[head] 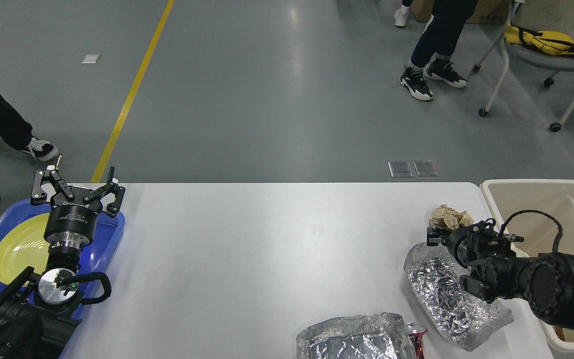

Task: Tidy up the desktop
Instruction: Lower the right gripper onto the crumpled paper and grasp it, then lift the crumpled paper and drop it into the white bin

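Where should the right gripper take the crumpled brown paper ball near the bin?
Probably from above, fingers closing across the middle of the brown paper ball. It sits loose and lumpy on the desktop, with the right gripper just in front of it and the beige bin to its right.

1. There is a single camera, mounted up in the robot's head, looking forward and down.
2. The white desk (277,259) fills the lower half of its view, close in; its near edge is cut off.
3. Grey floor (267,89) stretches away above the desk.
4. Both black arms enter from the bottom corners, reaching away from the lens.
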Robot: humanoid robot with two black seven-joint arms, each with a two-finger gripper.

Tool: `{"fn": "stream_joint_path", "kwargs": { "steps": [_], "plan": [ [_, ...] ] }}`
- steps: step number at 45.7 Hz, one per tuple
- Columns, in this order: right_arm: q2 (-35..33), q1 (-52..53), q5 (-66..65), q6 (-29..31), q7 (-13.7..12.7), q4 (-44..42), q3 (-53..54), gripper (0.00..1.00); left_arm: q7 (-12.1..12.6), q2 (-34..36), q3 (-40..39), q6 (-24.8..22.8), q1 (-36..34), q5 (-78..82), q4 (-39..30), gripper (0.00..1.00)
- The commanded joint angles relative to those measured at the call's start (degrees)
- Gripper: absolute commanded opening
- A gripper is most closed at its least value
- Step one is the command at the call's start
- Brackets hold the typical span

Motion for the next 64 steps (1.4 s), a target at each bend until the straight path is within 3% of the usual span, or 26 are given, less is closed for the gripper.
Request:
{"fn": "stream_joint_path", "kwargs": {
  "steps": [1,23,29,36,45,50,57,64],
  "plan": [
    [0.1,0.0,0.2,0.0,-0.1,0.0,-0.3,0.00,0.0,0.0,0.0,0.0,0.0,0.0,0.0,0.97],
    [-0.7,3.6,0.3,-1.5,0.0,1.5,-0.2,0.00,0.0,0.0,0.0,0.0,0.0,0.0,0.0,0.97],
    [-3.6,6.7,0.3,-1.5,0.3,3.1,-0.5,0.00,0.0,0.0,0.0,0.0,0.0,0.0,0.0,0.97],
    [-8.6,14.7,0.3,-1.5,0.7,10.3,-0.5,0.00,0.0,0.0,0.0,0.0,0.0,0.0,-0.1,0.97],
    [-17.3,32.0,0.3,0.9,2.2,26.2,-0.3,0.00,0.0,0.0,0.0,0.0,0.0,0.0,0.0,0.97],
    [-20.8,44.6,0.3,8.1,4.2,35.3,-0.4,0.00,0.0,0.0,0.0,0.0,0.0,0.0,-0.1,0.97],
    [-24.3,63.7,0.3,27.5,6.9,47.5,0.3,0.00,0.0,0.0,0.0,0.0,0.0,0.0,0.0,0.97],
    [-25.7,75.7,0.3,41.0,6.9,60.0,1.5,0.00,0.0,0.0,0.0,0.0,0.0,0.0,0.0,0.97]
  ]
}}
